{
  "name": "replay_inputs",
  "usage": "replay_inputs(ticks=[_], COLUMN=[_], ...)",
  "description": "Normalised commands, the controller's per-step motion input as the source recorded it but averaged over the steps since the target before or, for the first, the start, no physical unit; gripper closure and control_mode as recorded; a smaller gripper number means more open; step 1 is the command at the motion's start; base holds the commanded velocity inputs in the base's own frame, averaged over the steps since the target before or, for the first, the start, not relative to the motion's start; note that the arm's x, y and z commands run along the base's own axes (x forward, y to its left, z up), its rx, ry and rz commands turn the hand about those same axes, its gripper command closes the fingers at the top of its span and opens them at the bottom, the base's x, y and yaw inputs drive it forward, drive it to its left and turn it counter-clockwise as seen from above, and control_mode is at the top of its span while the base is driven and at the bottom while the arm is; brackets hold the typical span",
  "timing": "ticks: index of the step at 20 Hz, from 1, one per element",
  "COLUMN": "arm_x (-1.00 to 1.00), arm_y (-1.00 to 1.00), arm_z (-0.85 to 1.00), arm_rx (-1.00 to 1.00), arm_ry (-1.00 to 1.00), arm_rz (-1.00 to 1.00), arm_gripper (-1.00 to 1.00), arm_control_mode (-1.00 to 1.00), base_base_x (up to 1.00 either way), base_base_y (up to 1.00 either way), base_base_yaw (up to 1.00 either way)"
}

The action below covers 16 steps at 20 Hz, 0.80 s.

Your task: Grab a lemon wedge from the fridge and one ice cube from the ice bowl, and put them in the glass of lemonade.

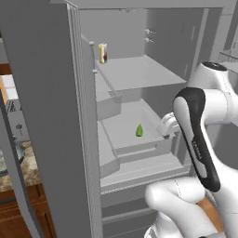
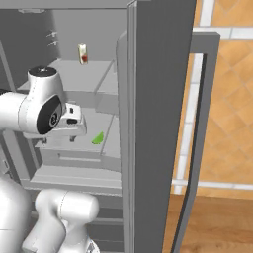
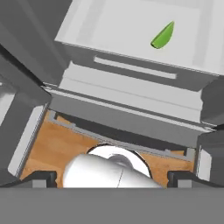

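The fridge (image 1: 56,116) is seen with both doors swung open. The gripper (image 3: 112,177) is held at the opening, jaws spread wide, nothing held. The lemon wedge (image 1: 139,130) is found on a middle shelf, untouched

You're in a home kitchen: ahead of the claw stands a grey steel fridge (image 1: 135,74) with both doors open and shelves nearly bare, a granite counter (image 1: 29,169) over wooden cabinets off to its left, and orange tiled wall (image 2: 230,94) to its right.
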Motion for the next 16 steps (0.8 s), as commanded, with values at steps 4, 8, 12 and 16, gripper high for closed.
replay_inputs(ticks=[4, 8, 12, 16], arm_x=[0.42, 0.92, 1.0, 0.98], arm_y=[0.05, 0.44, 0.1, -0.35], arm_z=[-0.59, -0.51, -0.27, -0.09], arm_rx=[-0.09, -0.01, 0.01, 0.01], arm_ry=[0.1, 0.03, 0.0, 0.08], arm_rz=[-0.35, -0.28, -0.15, -0.07], arm_gripper=[-1.0, -1.0, -1.0, -1.0], arm_control_mode=[-1.0, -1.0, -1.0, -1.0], base_base_x=[0.0, 0.0, 0.0, 0.0], base_base_y=[0.0, 0.0, 0.0, 0.0], base_base_yaw=[0.0, 0.0, 0.0, 0.0])
